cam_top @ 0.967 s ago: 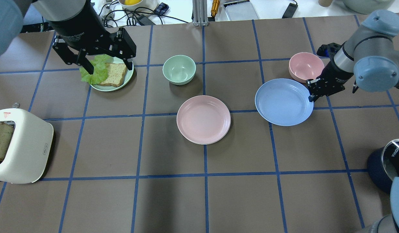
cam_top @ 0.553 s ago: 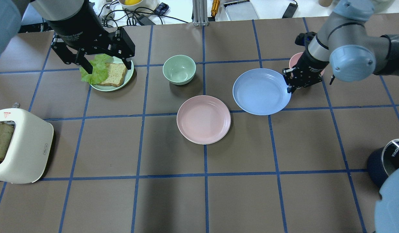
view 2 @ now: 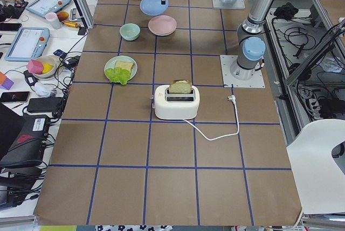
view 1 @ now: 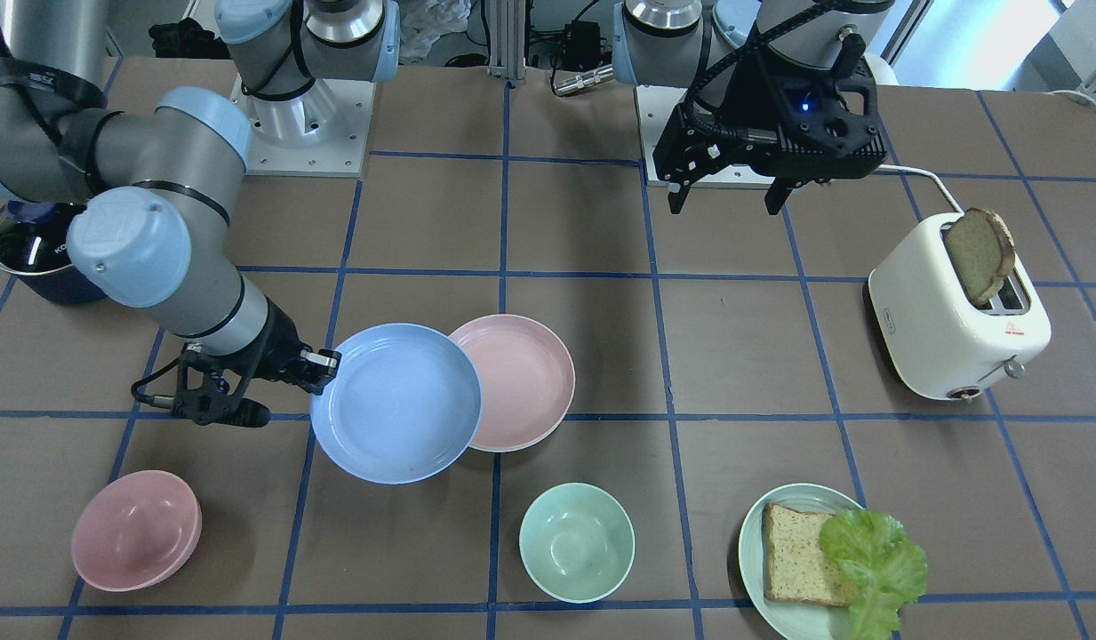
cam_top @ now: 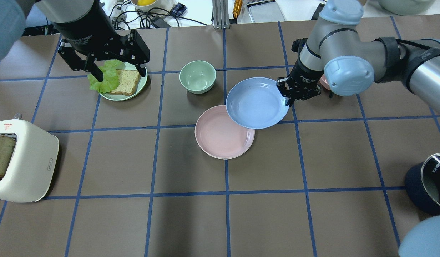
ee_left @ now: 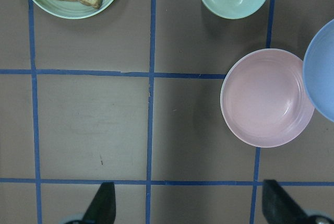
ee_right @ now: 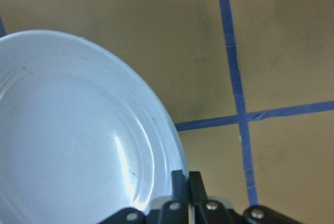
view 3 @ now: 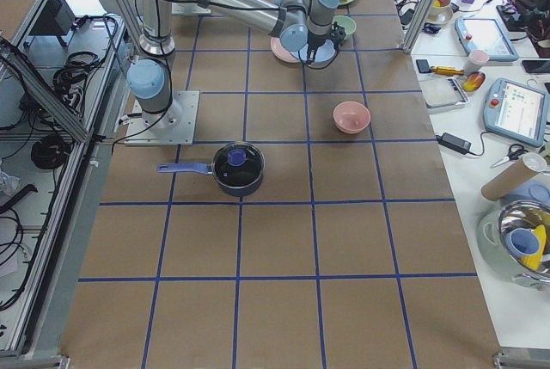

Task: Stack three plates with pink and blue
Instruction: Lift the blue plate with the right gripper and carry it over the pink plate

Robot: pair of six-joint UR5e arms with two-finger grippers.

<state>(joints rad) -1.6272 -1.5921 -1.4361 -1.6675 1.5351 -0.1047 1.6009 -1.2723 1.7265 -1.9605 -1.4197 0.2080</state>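
Note:
My right gripper (cam_top: pixel 287 99) is shut on the right rim of the light blue plate (cam_top: pixel 255 103) and holds it above the table. The plate's near-left edge overlaps the far-right rim of the pink plate (cam_top: pixel 220 139), which lies at the table's middle. The right wrist view shows the fingers (ee_right: pixel 180 182) pinching the blue plate (ee_right: pixel 78 130) by its rim. My left gripper (cam_top: pixel 120 73) is open and empty, high over bare table. The pink plate (ee_left: pixel 266 98) also shows in the left wrist view. No cream-white plate is in view.
A mint bowl (cam_top: pixel 197 76) stands behind the pink plate. A pale green plate (cam_top: pixel 123 97) holds bread and lettuce at the far left. A toaster (cam_top: pixel 27 160) stands at the left edge. A pink bowl (view 1: pixel 137 531) and a dark pot (cam_top: pixel 423 182) stand on the right.
My right gripper has carried the blue plate leftward, from the right side of the table to over the pink plate's edge. The left arm has not moved.

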